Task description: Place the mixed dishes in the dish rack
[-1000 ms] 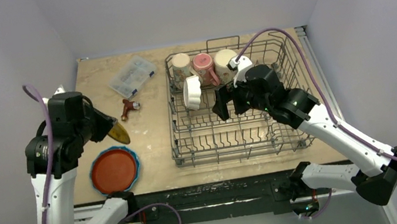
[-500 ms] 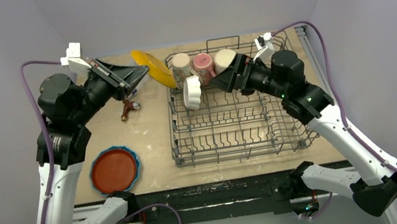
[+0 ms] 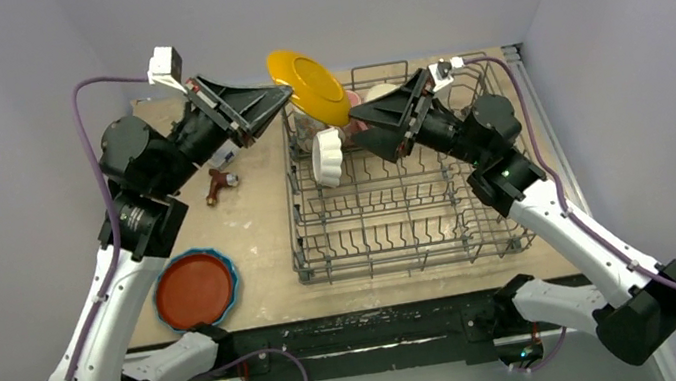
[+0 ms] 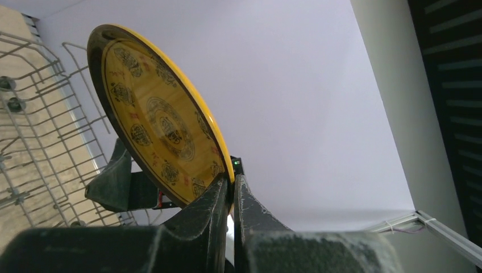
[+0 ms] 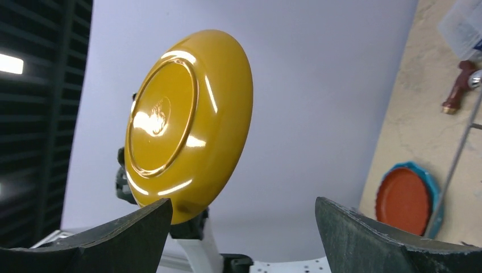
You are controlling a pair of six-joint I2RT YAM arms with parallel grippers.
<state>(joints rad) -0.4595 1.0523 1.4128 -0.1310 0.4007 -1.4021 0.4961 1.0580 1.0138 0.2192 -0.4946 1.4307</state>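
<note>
- Top external: yellow plate (image 3: 308,87) is gripped by its rim in L gripper (image 3: 283,94), jaws clamped, held tilted above far-left corner of dish rack (image 3: 406,263).
- R gripper (image 3: 363,129) is spread wide, empty, near plate's underside.

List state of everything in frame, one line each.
yellow-patterned plate: airborne, tilted, pinched at its rim.
left gripper: shut on the yellow-patterned plate.
right gripper: open, empty, facing the plate.
white scalloped bowl: on edge in the dish rack.
orange plate: flat on the blue plate, on the table.
dish rack: near rows bare.
</note>
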